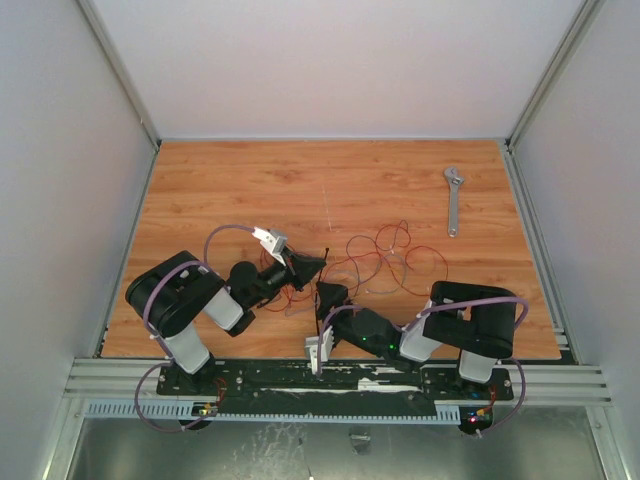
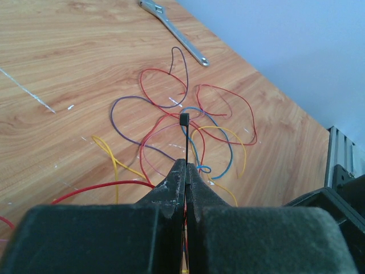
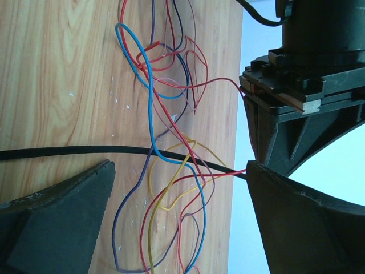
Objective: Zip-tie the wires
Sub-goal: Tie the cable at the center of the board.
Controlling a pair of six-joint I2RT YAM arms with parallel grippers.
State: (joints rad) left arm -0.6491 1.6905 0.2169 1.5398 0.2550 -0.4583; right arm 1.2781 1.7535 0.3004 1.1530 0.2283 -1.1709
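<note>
A wooden desk (image 1: pixel 250 190) carries a loose tangle of thin wires (image 1: pixel 385 260), red, blue, yellow and purple, lying near its middle, just beyond the two hands. A silver wrench (image 1: pixel 453 200) lies well apart, toward the far right. The left hand (image 2: pixel 186 165) is fully closed, its two fingers pinching the zip tie (image 2: pixel 185 140), a thin black strip. From the left wrist, the strip sticks straight out past the fingertips, its small square head at the far end, in front of the wire loops. The right hand (image 3: pixel 179 165) is spread wide and holds nothing. From its wrist, the strip's long axis runs crossways over the gap between its fingers, crossing the wires.
</note>
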